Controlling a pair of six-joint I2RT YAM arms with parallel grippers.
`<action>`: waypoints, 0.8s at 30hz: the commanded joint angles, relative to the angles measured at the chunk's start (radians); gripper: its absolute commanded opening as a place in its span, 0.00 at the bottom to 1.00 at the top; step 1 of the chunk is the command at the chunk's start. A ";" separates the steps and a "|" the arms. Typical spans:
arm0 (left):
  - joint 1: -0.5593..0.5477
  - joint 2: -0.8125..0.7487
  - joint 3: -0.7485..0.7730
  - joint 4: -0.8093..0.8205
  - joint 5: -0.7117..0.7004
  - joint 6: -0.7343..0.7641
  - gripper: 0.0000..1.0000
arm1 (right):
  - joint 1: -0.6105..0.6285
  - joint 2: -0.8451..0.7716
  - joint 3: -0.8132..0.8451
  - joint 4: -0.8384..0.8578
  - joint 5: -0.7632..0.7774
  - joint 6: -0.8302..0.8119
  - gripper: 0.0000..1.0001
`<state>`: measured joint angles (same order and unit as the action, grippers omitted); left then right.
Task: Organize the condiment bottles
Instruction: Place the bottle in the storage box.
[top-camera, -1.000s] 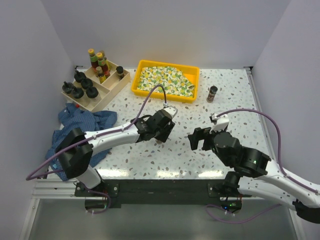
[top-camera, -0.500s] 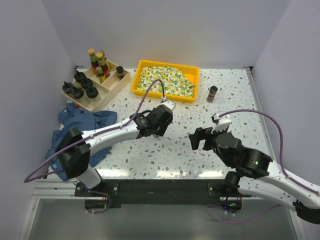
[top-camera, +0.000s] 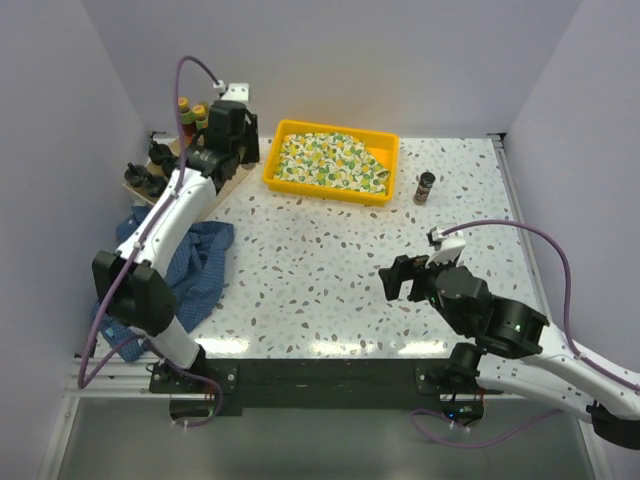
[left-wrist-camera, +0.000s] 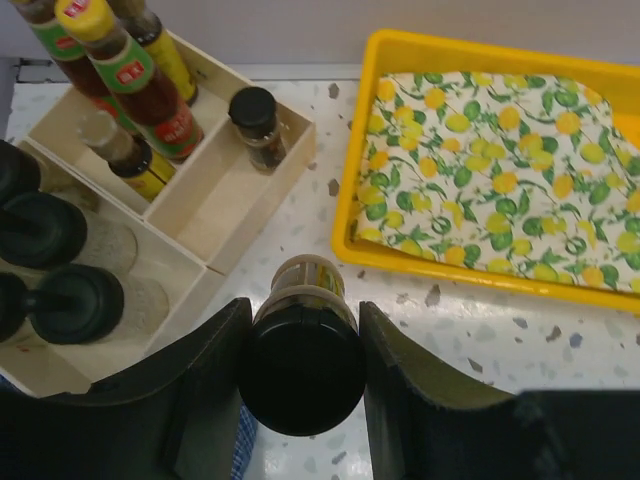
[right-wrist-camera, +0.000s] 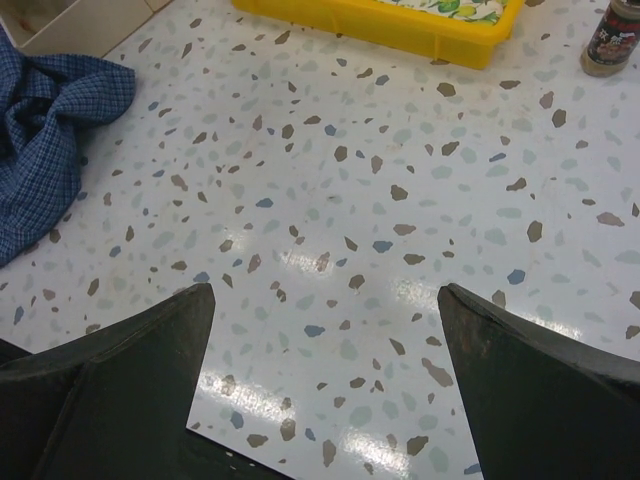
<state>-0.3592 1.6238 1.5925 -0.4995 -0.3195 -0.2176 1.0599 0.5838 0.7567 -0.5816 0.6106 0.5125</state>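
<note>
My left gripper (top-camera: 217, 152) is shut on a small spice jar with a black cap (left-wrist-camera: 300, 372) and holds it high above the table beside the near corner of the pale wooden box (left-wrist-camera: 245, 235). In the box stand slim sauce bottles (left-wrist-camera: 130, 75), one dark-capped spice jar (left-wrist-camera: 255, 113) and clear squat bottles with black knobbed caps (left-wrist-camera: 45, 232). Another spice jar (top-camera: 425, 187) stands alone at the back right; it also shows in the right wrist view (right-wrist-camera: 608, 38). My right gripper (top-camera: 400, 278) is open and empty above bare table (right-wrist-camera: 325, 300).
A yellow tray (top-camera: 330, 190) with a lemon-patterned cloth sits at the back centre, right of the box; its rim (left-wrist-camera: 450, 270) lies close to the held jar. A crumpled blue checked cloth (top-camera: 190, 255) lies at the left.
My left arm has swung from the table's middle to the back left, carrying the spice jar to the wooden box. The right arm has stayed put.
</note>
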 joint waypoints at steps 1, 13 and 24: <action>0.118 0.135 0.153 0.019 0.111 0.050 0.00 | 0.000 -0.016 0.010 -0.026 0.006 0.026 0.99; 0.239 0.378 0.350 0.075 0.157 0.110 0.00 | 0.000 -0.038 0.053 -0.083 0.031 0.050 0.99; 0.266 0.494 0.405 0.134 0.145 0.155 0.00 | 0.000 -0.055 0.081 -0.129 0.031 0.070 0.98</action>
<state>-0.1070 2.0827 1.9232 -0.4442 -0.1772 -0.1062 1.0599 0.5453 0.7902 -0.6907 0.6155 0.5617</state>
